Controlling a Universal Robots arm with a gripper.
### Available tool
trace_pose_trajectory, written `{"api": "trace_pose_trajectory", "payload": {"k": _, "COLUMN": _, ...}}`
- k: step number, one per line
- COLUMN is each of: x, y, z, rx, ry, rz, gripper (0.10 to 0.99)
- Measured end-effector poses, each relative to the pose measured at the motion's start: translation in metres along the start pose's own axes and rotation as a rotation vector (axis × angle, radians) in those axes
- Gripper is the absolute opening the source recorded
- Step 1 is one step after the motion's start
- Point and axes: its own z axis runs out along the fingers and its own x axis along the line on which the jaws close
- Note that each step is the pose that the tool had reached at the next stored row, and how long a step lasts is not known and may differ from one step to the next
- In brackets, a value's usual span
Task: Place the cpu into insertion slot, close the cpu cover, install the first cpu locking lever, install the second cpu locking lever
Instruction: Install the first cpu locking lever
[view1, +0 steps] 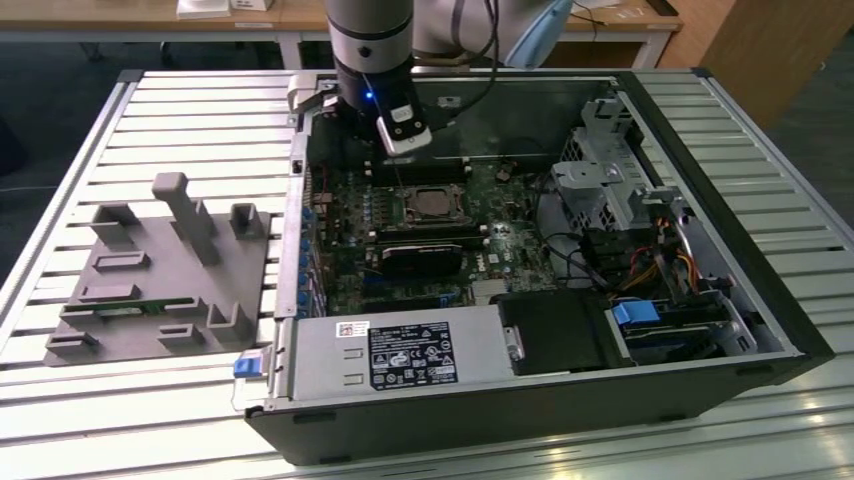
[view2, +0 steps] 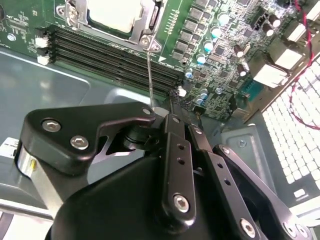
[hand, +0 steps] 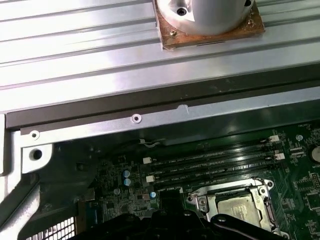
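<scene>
Silver cpu (hand: 239, 210) lies beneath your closed cpu cover (hand: 227, 192) — your gripper (view2: 157, 114) pinches a thin locking lever (view2: 149, 75) rising from the cover's corner.

cpu (view2: 112, 12) cut off at edge, cpu cover (view2: 141, 25) partly cropped

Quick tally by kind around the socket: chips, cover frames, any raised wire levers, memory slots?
Pale silver square cpu: 1
Thin silver metal cpu cover frame: 1
Thin wire locking lever, raised: 1
Long black memory slots: 4
Total: 7
</scene>
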Motion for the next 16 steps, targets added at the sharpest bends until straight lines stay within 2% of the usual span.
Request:
{"api": "trace_pose_trajectory", "payload": {"k": 7, "x": -0.0109, "y": 0.0024, "z": 0.0018, "rx": 0.000, "ry": 0.0000, "rz": 0.000, "gripper": 0.106}}
{"api": "trace_pose_trajectory", "payload": {"k": 16, "x": -0.0392, "y": 0.0074, "z": 0.0038, "rx": 0.000, "ry": 0.0003, "rz": 0.000, "gripper": 0.106}}
